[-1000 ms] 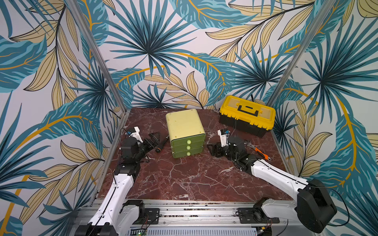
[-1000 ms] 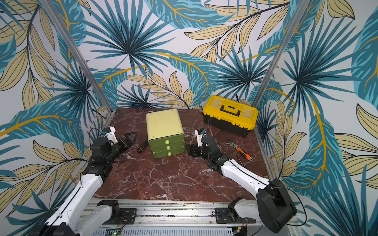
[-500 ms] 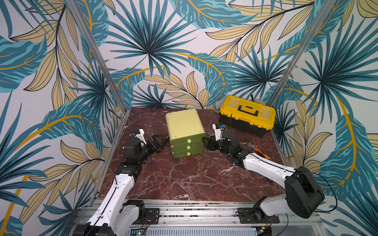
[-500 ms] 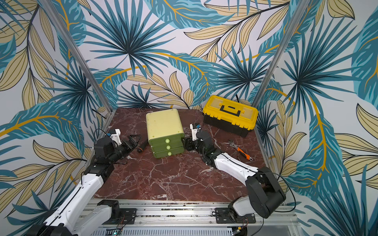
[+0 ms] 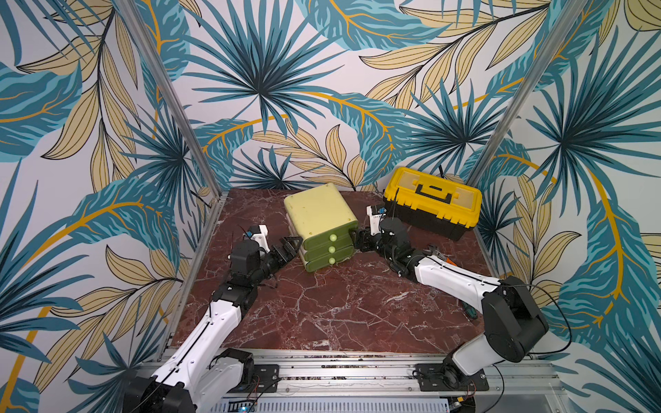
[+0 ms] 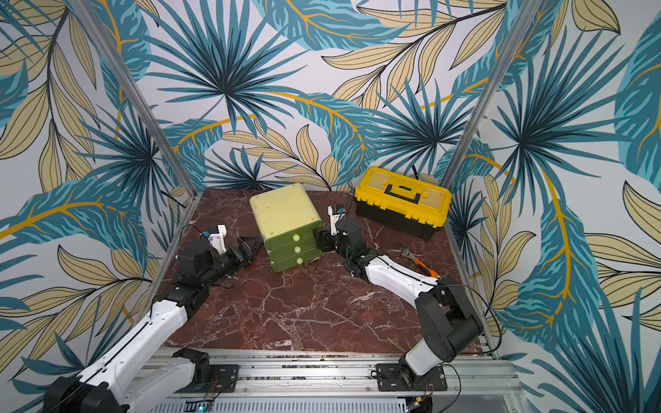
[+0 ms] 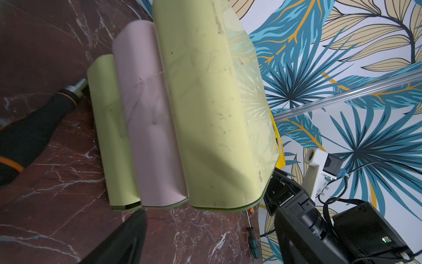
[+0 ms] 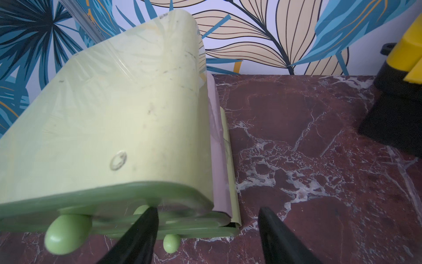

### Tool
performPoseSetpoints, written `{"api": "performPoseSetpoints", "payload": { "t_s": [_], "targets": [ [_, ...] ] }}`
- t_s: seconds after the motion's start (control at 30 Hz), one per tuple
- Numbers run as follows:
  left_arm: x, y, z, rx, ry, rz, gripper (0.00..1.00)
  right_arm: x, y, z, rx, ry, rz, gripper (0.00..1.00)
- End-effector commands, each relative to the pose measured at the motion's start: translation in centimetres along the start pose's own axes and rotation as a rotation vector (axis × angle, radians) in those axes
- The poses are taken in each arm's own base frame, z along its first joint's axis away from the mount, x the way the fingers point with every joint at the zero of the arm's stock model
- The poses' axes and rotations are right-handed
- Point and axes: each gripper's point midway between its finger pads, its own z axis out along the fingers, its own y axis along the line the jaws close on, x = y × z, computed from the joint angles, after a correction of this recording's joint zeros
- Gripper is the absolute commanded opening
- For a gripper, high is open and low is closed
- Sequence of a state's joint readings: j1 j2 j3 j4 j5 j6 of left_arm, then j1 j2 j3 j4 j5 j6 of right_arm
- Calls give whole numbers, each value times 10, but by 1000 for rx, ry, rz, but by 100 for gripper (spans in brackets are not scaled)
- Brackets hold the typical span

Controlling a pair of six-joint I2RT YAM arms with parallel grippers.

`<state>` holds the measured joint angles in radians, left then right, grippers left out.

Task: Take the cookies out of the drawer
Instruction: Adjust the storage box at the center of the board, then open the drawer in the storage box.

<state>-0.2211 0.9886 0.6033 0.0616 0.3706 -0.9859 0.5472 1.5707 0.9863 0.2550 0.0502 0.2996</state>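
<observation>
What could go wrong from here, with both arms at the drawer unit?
All three drawers are shut and nothing visibly anchors the drawer unit, so pulling a knob may drag it.
The right gripper's open jaws straddle the front corner, not a knob, and could snag.
The left gripper may nudge the black-handled screwdriver beside the unit.

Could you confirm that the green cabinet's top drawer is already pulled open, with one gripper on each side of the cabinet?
Not quite: the top drawer is shut, its front flush with the two below, as a top view shows. The rest holds: the left gripper and right gripper stand on either side of the green cabinet.
</observation>
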Motion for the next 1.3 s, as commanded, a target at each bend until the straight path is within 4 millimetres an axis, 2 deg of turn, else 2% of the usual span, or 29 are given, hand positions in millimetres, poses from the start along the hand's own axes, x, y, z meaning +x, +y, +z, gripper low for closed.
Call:
{"api": "performPoseSetpoints", "payload": {
  "t_s": [0.0,0.17,0.27,0.37,0.6,0.8,1.27],
  "targets": [
    [-13,-28,4,64,-54,10,92,-6,-8,-11,45,-30,-44,78],
    [-19,-27,7,63,-103,-43,89,26,-10,-39,16,6,-115,79],
    [-24,-26,7,64,-134,-71,87,43,9,-50,-34,3,-188,79],
    [-27,-24,9,58,-148,-87,85,45,29,-55,-61,-67,-236,77],
    [-30,-23,13,55,-158,-102,81,33,64,-34,-103,-137,-248,75],
    [-32,-20,15,36,-162,-110,79,27,83,-14,-134,-180,-252,70],
    [-32,-21,20,39,-152,-114,71,12,89,2,-106,-247,-247,60]
  ]
}}
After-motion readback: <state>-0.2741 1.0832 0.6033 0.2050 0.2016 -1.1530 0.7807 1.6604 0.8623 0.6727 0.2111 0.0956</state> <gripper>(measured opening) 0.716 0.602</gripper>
